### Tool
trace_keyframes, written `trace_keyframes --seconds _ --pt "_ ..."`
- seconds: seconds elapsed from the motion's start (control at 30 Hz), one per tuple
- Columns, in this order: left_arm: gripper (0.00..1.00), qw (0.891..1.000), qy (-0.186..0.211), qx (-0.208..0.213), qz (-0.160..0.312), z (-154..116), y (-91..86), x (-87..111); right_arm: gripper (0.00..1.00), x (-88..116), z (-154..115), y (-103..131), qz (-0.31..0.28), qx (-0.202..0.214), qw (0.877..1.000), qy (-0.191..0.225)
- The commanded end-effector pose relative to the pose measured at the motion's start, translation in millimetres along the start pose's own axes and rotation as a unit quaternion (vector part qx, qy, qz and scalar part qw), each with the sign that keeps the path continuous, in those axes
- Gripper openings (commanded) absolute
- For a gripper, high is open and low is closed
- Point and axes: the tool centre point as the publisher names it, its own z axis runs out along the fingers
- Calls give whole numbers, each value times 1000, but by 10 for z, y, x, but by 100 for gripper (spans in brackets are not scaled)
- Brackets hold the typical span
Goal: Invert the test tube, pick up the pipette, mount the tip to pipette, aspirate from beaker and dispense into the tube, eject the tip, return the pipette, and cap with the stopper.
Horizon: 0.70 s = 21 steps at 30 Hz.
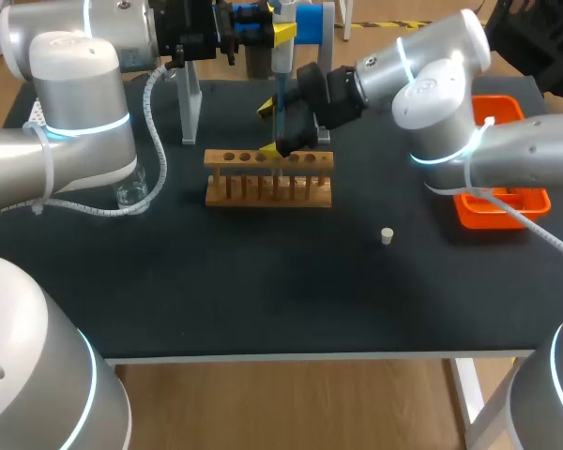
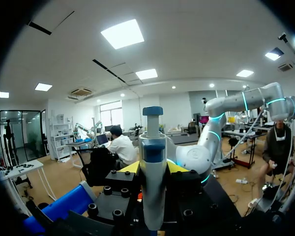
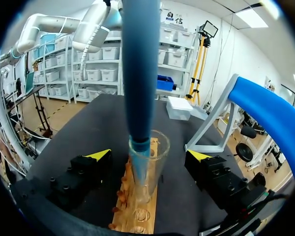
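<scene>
The rack (image 1: pixel 268 178) is pale, bare wood with a matt finish, and it stands on a table (image 1: pixel 263 281) topped in matt black. The pipette (image 2: pixel 152 162) is smooth, glossy plastic. The test tube (image 3: pixel 160 162) is clear, shiny glass, and the tray (image 1: pixel 476 214) is orange plastic with a slight sheen.

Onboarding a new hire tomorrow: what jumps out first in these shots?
The pipette, clamped in the left gripper, hangs straight down with its lower end inside a glass tube standing in the wooden rack at mid-table. The right gripper sits open either side of that tube. A small white stopper lies alone on the black table, and an orange tray sits at its right edge.
</scene>
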Motion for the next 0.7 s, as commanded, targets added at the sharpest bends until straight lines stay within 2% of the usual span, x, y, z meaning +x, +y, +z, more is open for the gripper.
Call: trace_keyframes --seconds 0.03,0.33,0.7 --pt "0 1000 -2 0 0 11 -1 7 100 -10 -10 3 0 2 1000 2" --pt "0 1000 -2 0 0 11 -1 7 100 -10 -10 3 0 2 1000 2" --pt "0 1000 -2 -11 10 33 -142 33 100 -10 -10 3 0 2 1000 2"
